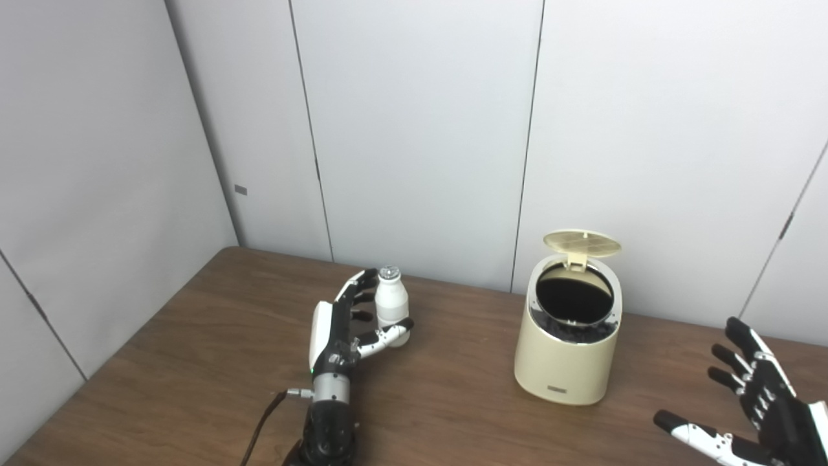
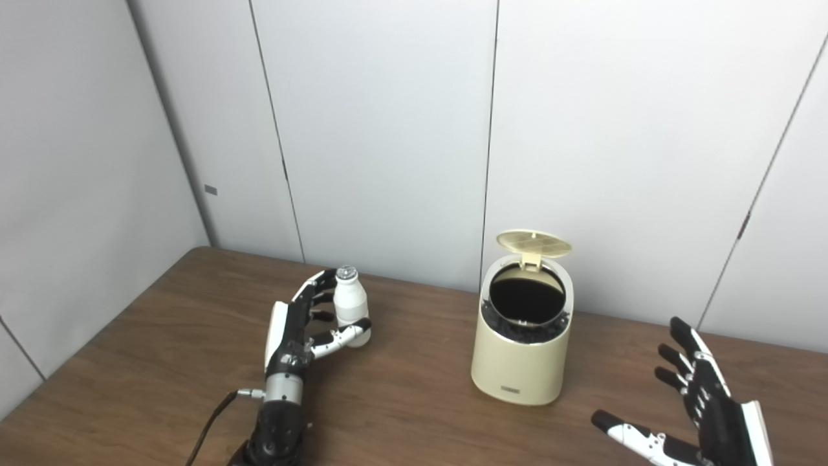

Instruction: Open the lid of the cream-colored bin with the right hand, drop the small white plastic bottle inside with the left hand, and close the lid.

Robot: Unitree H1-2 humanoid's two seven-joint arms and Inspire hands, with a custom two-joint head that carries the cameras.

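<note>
The cream-colored bin stands on the table right of centre. Its round lid is tipped up at the back, showing the dark inside. The small white plastic bottle stands upright on the table, well left of the bin. My left hand is right against the bottle: the fingers reach up along its left side and the thumb crosses in front of its base. The fingers are not curled round it. My right hand hovers at the bottom right, apart from the bin, fingers spread and holding nothing.
The brown wooden table ends at grey wall panels behind and to the left. A cable runs from my left wrist towards the near edge. Bare tabletop lies between the bottle and the bin.
</note>
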